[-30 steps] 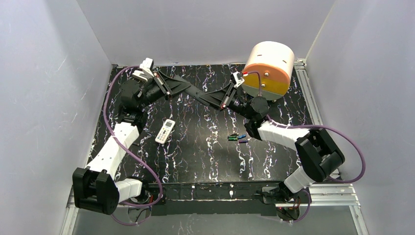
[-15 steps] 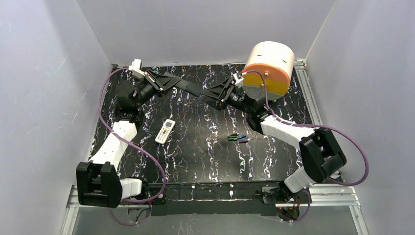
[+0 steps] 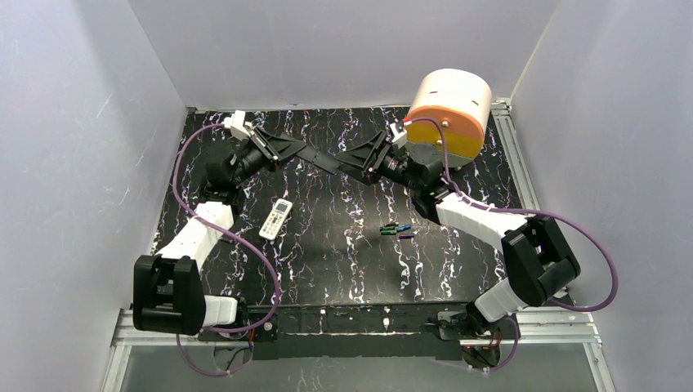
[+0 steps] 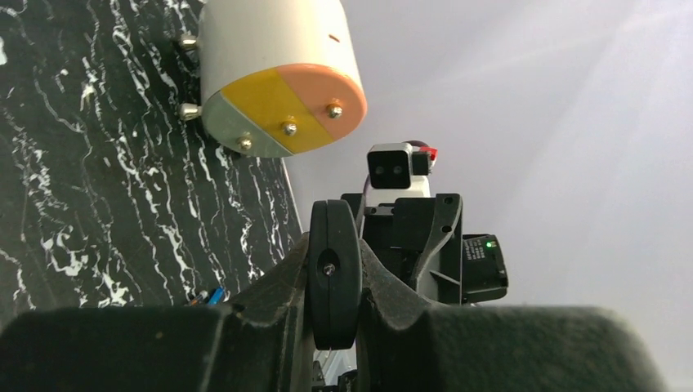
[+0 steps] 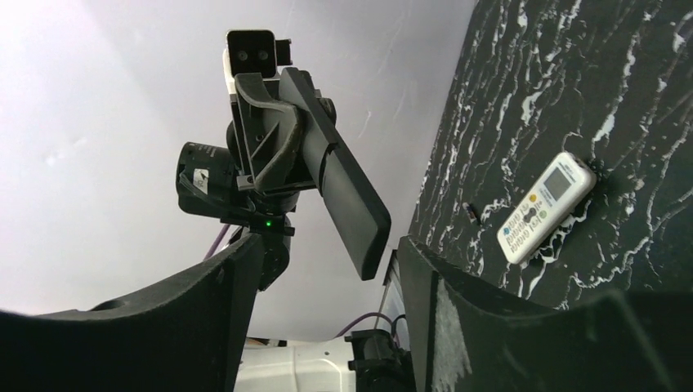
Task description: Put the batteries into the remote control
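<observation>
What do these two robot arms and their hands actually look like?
The left arm and right arm are smooth white shells between chunky black joints, each trailing a purple cable. Each ends in a black two-fingered hand, left hand and right hand, with a small white camera block behind it. A tiny green light glows near each wrist.

The remote control (image 3: 276, 219) (image 5: 546, 208) is a slim white bar with a small display at one end and small coloured buttons below it; it lies flat and face up on the black marbled table (image 3: 343, 261), angled diagonally; the batteries (image 3: 396, 229), tiny green and blue cylinders, lie on their sides in a tight cluster, well apart to its right.
</observation>
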You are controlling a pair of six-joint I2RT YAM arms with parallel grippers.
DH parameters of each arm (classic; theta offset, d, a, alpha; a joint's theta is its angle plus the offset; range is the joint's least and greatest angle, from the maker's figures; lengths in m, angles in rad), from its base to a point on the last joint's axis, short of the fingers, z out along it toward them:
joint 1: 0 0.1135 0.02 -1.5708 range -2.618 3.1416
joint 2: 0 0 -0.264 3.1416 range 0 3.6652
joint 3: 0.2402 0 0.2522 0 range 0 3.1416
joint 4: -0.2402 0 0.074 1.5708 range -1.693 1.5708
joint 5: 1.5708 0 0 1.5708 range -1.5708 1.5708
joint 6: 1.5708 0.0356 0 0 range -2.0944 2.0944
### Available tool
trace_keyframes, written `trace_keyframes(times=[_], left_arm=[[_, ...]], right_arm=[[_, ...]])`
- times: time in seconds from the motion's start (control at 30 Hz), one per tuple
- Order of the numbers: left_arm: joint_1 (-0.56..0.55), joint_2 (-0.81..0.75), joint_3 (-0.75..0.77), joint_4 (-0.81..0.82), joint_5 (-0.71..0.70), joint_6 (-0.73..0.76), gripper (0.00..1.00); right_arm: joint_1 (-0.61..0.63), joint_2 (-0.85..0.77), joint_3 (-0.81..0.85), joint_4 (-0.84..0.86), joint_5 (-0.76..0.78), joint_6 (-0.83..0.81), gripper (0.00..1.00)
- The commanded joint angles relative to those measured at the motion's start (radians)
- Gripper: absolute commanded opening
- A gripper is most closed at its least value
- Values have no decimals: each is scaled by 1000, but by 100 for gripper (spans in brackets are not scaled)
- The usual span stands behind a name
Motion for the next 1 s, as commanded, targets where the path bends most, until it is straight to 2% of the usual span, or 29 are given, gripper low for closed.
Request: trace_keyframes(times=[0.0,0.13,0.37,0.53,0.63,0.77,0.97], left_arm=[[-7,1,-39,29,18,46,0],[-8,5,-51,28,14,64,0],[-8,16,-41,28,23,67,0],[-8,10,-53,28,19,89,0],[-8,1,-56,25,8,117,0],[-8,-20,-51,-34,-12,180,0],[-8,-13,-50,-68,-5,223,0]], right_arm=[[6,-5,27,-80,-6,-44,66],[7,10,49,-179,-6,-74,57],[12,59,87,-220,-26,-95,58],[14,71,90,-177,-49,-66,39],[15,46,72,-207,-32,-29,22],[16,5,51,-182,-12,28,15],[15,23,45,-104,-23,46,3]])
